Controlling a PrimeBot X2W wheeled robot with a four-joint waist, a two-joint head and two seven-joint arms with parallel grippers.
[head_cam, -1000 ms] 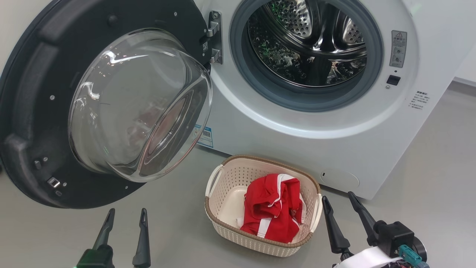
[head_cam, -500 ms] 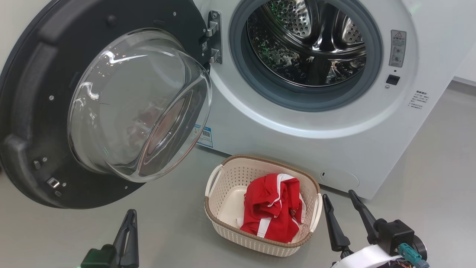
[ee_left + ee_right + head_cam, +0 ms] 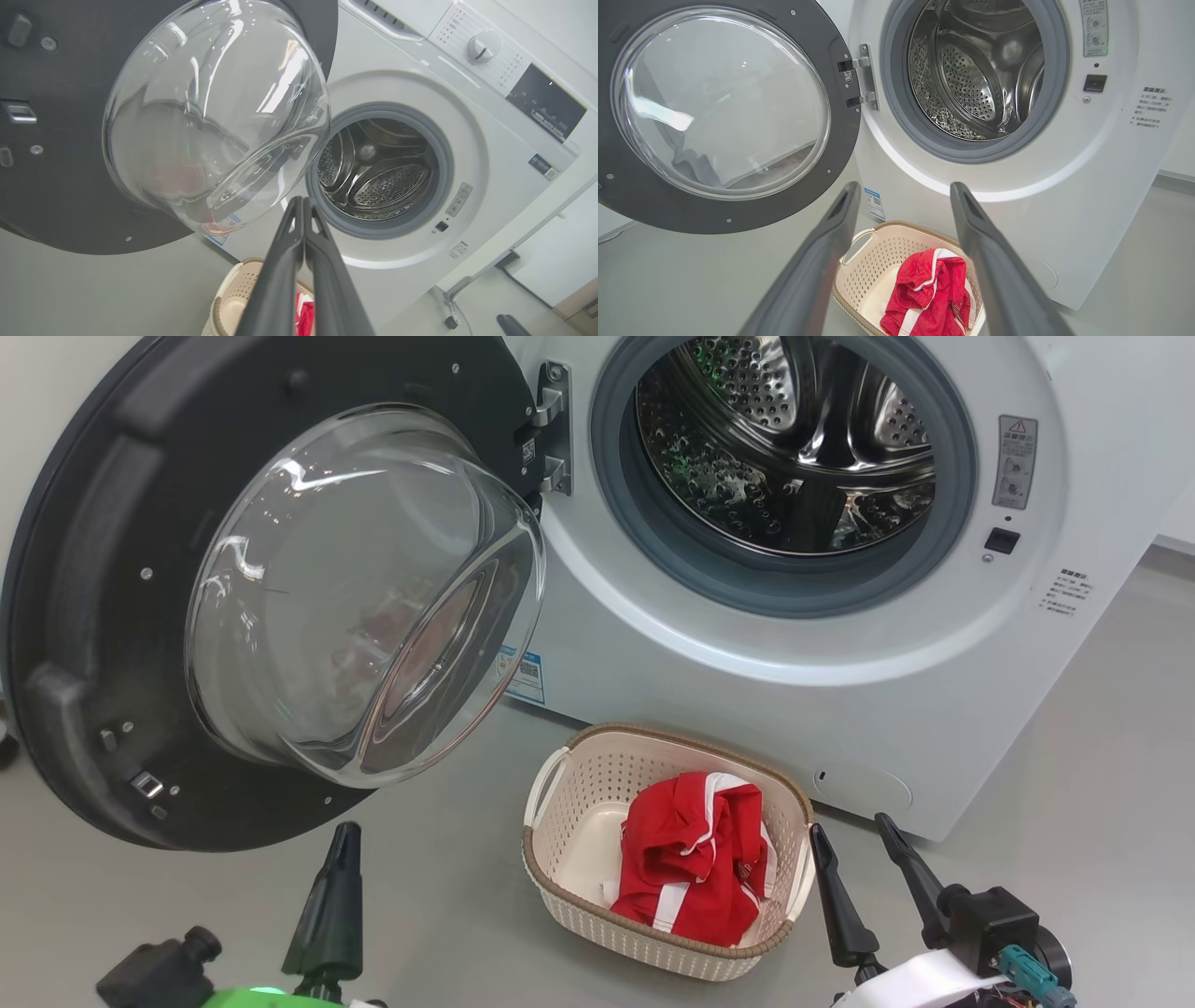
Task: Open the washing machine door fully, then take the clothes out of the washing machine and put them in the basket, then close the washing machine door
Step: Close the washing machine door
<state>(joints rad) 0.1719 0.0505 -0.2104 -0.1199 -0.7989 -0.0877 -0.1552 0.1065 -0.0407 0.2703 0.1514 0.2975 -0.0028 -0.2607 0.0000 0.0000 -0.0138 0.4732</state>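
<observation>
**Q:** Where are the task's things shown?

**A:** The washing machine door (image 3: 103,616) is shown swung wide on its hinge (image 3: 555,429), to the left of the washing machine (image 3: 747,709). The clothes (image 3: 695,868) are seen lying in the basket (image 3: 569,803), which is set on the floor (image 3: 448,915) just before the machine. No garment can be made out in the drum (image 3: 784,439), so closing is judged to be the step left.

**Q:** How may the door be expected to handle, and where should it be taken?

**A:** A stiff, fairly heavy panel is to be assumed, free to turn about the hinge alone. The glass bowl (image 3: 355,597) is judged smooth, slippery and breakable, and is best avoided. The black rim at the edge farthest from the hinge is the better place to be hooked or pushed, since least effort is needed there. A firm final press is probably required for the latch.

**Q:** How are the arms posed?

**A:** The left end effector (image 3: 345,835) is held low, beneath the door's lower rim and apart from it. Its fingers are pressed together with nothing between them and are pointed up toward the bowl's underside. The right end effector (image 3: 850,826) is held just beside the basket's right side, fingers spread wide and empty, pointed at the machine's front.
</observation>
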